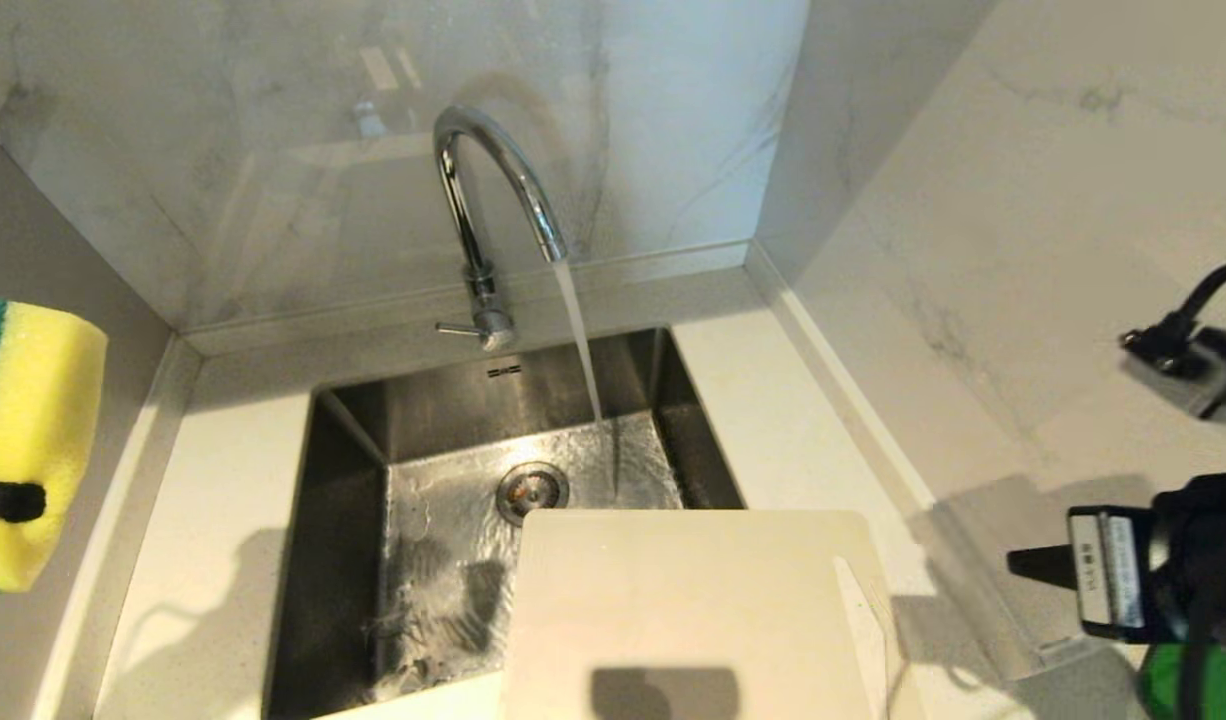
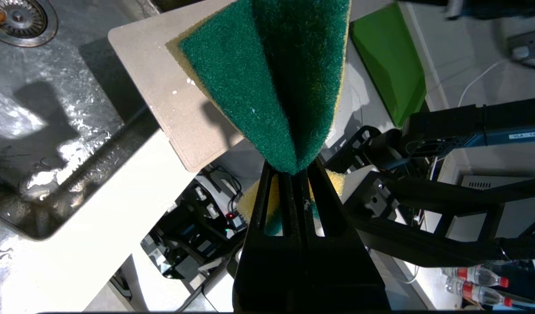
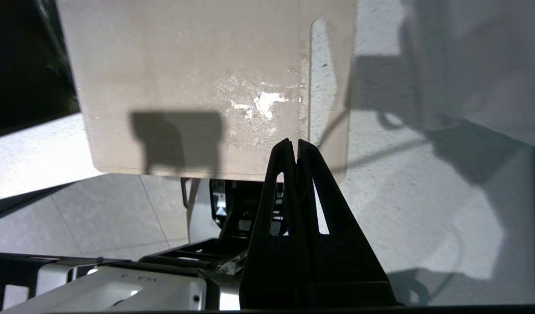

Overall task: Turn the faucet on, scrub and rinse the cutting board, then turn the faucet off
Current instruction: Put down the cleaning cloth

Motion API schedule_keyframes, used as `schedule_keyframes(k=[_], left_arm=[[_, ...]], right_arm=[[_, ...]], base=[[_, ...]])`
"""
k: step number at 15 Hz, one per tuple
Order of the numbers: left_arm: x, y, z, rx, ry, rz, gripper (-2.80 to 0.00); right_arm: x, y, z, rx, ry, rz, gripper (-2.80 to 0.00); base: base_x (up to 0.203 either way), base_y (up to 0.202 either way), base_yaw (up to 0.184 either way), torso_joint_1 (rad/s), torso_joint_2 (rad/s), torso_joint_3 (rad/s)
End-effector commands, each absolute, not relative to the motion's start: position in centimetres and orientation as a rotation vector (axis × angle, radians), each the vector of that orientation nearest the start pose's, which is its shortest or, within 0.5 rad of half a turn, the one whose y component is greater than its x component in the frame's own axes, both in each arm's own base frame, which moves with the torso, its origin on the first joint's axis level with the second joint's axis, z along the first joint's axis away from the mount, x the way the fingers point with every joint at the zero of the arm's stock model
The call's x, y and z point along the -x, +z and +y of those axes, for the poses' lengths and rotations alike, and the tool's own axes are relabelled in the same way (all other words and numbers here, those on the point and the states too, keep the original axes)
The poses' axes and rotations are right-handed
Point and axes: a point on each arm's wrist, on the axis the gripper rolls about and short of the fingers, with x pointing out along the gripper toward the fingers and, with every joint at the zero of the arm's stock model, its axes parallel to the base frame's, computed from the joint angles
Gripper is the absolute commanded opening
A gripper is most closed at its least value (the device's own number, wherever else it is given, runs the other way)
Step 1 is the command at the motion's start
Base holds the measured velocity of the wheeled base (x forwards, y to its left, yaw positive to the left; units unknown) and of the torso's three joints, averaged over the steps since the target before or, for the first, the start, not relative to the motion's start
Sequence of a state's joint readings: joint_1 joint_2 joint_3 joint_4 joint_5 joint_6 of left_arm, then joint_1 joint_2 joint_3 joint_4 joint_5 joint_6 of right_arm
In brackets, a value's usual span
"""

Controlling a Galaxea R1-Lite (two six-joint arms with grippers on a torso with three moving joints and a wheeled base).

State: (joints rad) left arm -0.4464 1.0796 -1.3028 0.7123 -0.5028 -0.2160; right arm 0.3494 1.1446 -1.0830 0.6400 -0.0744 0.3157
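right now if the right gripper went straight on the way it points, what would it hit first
Most likely the cutting board. In the wrist view the shut right gripper points at the board's near edge, beside its slot handle. Height is unclear, so it might pass just above the surface.

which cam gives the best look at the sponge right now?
Left wrist view: the sponge is large in the upper middle, green scouring face folded, pinched in the left gripper. Head view shows only its yellow side at the left edge. Right wrist view shows none of it, just the cutting board.
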Motion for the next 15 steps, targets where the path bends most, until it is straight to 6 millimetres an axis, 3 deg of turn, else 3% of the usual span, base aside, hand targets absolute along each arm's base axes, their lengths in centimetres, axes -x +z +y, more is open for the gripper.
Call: schedule_keyframes(k=[1,4,9,15], left_arm=[[-8.0,33.2,-5.0,0.212,-0.877,0.589,-2.8],[-7.6,33.2,-4.8,0.213,-0.88,0.583,-2.8],[-7.7,33.2,-4.9,0.215,-0.886,0.587,-2.8],[-7.6,33.2,-4.8,0.215,-0.885,0.586,-2.8]], right_arm=[[-8.9,30.8,3.0,-0.166,0.13,0.633,-2.8],[-6.7,31.7,1.8,-0.169,0.048,0.575,-2.8],[-1.5,33.9,0.1,-0.225,0.08,0.487,-2.8],[5.0,39.1,-1.9,-0.353,0.153,0.323,-2.8]], base=[[0.0,0.0,0.0,0.0,0.0,0.0],[0.0,0.0,0.0,0.0,0.0,0.0],[0.0,0.0,0.0,0.0,0.0,0.0],[0.0,0.0,0.0,0.0,0.0,0.0]])
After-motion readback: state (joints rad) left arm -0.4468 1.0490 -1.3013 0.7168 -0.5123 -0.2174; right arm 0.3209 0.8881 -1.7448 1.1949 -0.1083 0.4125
